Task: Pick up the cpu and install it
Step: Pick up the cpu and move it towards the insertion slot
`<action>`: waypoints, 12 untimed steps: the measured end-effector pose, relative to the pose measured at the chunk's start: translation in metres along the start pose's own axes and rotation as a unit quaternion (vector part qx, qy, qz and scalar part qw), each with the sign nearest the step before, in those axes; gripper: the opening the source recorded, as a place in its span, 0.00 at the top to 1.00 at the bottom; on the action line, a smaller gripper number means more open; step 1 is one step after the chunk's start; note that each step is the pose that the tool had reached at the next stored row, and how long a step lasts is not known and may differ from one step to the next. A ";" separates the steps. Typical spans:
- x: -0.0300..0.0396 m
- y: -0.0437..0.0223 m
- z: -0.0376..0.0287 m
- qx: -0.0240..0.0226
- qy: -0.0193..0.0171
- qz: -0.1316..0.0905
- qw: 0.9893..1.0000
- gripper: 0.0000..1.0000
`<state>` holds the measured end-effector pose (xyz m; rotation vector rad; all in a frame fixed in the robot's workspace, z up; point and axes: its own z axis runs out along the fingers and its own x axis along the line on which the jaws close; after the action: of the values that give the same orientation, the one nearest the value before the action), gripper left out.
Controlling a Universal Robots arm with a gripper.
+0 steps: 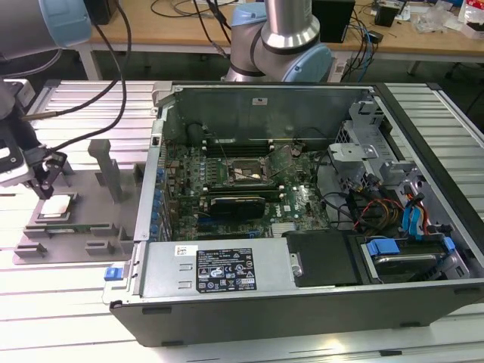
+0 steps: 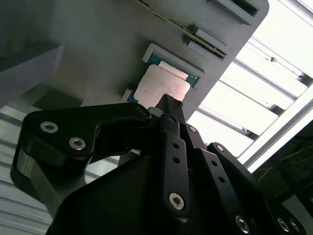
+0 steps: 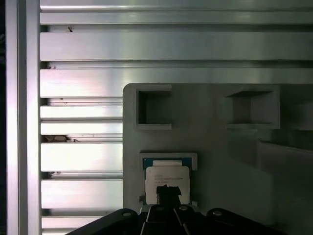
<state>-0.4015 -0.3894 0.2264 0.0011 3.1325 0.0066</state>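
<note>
Pincer point(image 2: 168, 101) clenched on nothing, tips just above cpu point(image 2: 163, 85), which you find seated in tray point(image 2: 98, 49) pocket below. Nothing lifted; pickup, install both left.

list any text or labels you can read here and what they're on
Nothing reads clearly.
The black label on the computer case: print too small.
The white sticker beside it: too small.
The cpu top plate: faint marks, unreadable.
</note>
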 end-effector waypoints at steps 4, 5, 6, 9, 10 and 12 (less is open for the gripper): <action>-0.0027 -0.0013 0.0039 0.001 0.000 -0.009 1.000 0.89; -0.0032 -0.0018 0.0050 0.001 0.000 -0.010 1.000 0.89; -0.0037 -0.0026 0.0070 0.001 0.000 -0.012 1.000 0.89; -0.0039 -0.0039 0.0120 0.001 0.000 -0.015 1.000 0.89; -0.0040 -0.0039 0.0120 0.001 0.000 -0.015 1.000 0.89; -0.0040 -0.0039 0.0120 0.001 0.000 -0.015 1.000 0.89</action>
<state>-0.3974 -0.3933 0.2143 -0.0449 3.1325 0.0040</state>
